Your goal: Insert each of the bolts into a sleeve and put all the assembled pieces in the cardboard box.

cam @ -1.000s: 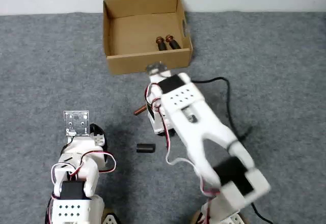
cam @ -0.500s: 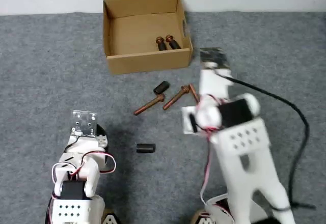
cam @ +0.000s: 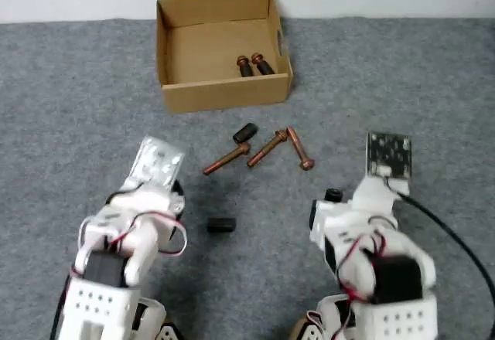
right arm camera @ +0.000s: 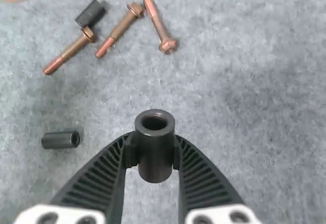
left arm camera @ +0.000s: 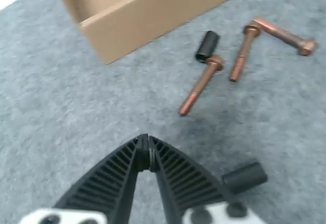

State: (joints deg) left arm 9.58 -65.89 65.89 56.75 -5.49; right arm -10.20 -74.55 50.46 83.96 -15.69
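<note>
Grey short-pile carpet [cam: 433, 85] across the whole work surface, with a white strip at 12 o'clock. Clamped between the ribbed black fingers of the right gripper [right arm camera: 153, 150]: a short black tubular sleeve [right arm camera: 154, 132], smooth-walled, with its open bore facing the wrist camera, jaws parted only to its width; from above, at 5 o'clock of the scene. Nothing in the left gripper [left arm camera: 144, 150], ribbed fingers shut tip to tip above bare carpet at 7 o'clock. At 12 o'clock, an open-topped brown cardboard box [cam: 224, 93] with two assembled pieces [cam: 255, 65], copper bolts seated in black sleeves, side by side toward its 3 o'clock wall. At the centre, three loose copper-coloured hex-head threaded bolts: first bolt [cam: 227, 158] at 9 o'clock of the group, middle bolt [cam: 267, 147], last bolt [cam: 299, 148] at 3 o'clock, its tip just beside the middle one's head. Second black sleeve [cam: 245, 133] just beside the first bolt's head, at its 12 o'clock; third black sleeve [cam: 222, 225] on its side, apart, at 6 o'clock of the bolts. Against a second ago: right arm drawn back from the box front to 5 o'clock, uncovering the bolts; left arm leaned toward 1 o'clock; third sleeve unmoved.
</note>
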